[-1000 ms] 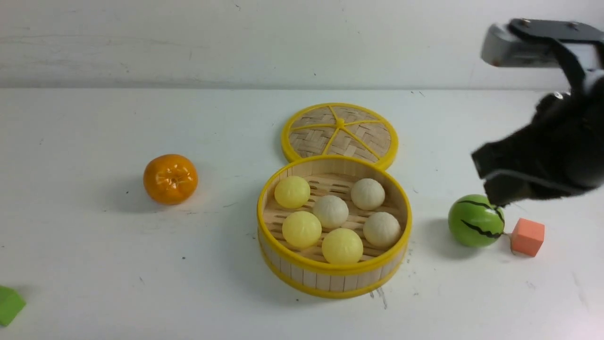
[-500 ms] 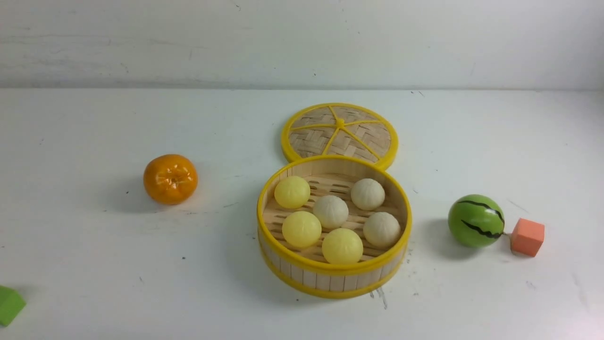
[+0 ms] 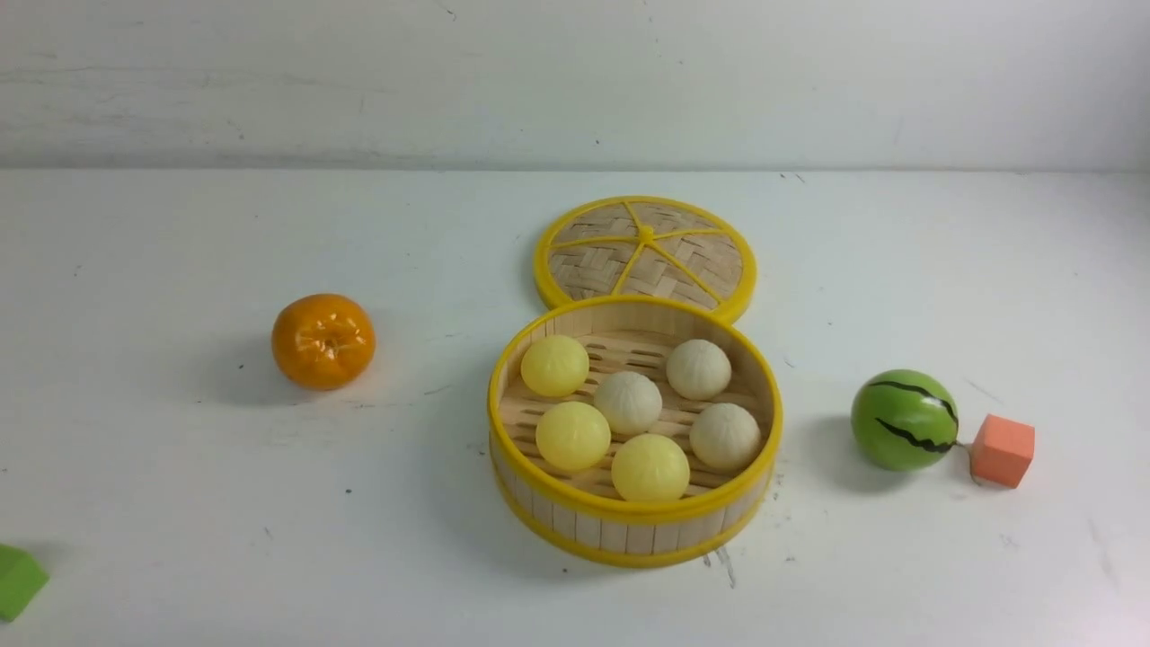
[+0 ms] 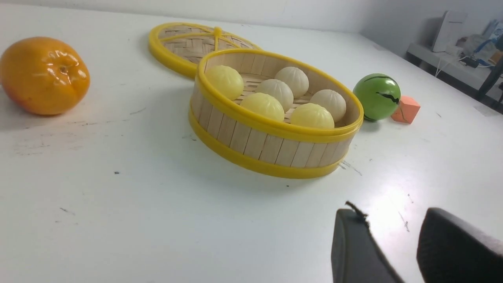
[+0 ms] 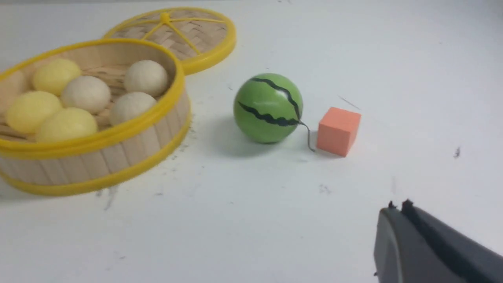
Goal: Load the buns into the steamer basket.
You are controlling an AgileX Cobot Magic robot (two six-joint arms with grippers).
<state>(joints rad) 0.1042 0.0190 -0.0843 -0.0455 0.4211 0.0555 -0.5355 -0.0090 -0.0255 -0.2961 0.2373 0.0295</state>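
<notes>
The steamer basket (image 3: 629, 532) stands at the table's middle. In it lie three pale yellow buns (image 3: 572, 436) and three cream pleated buns (image 3: 628, 402). The basket (image 4: 251, 141) and the buns (image 4: 262, 106) also show in the left wrist view, and the basket (image 5: 118, 153) shows in the right wrist view. My left gripper (image 4: 391, 216) is open and empty, low over bare table in front of the basket. My right gripper (image 5: 397, 207) is shut and empty, over the table near the green ball. Neither gripper shows in the front view.
The flat woven lid (image 3: 645, 252) lies just behind the basket. An orange tangerine (image 3: 323, 341) sits to the left. A green striped ball (image 3: 903, 420) and an orange cube (image 3: 1002, 450) sit to the right. A green block (image 3: 16, 580) is at the front left edge.
The right arm, which hung above the green ball a second ago, has left the front view. The basket, buns and other objects have not moved.
</notes>
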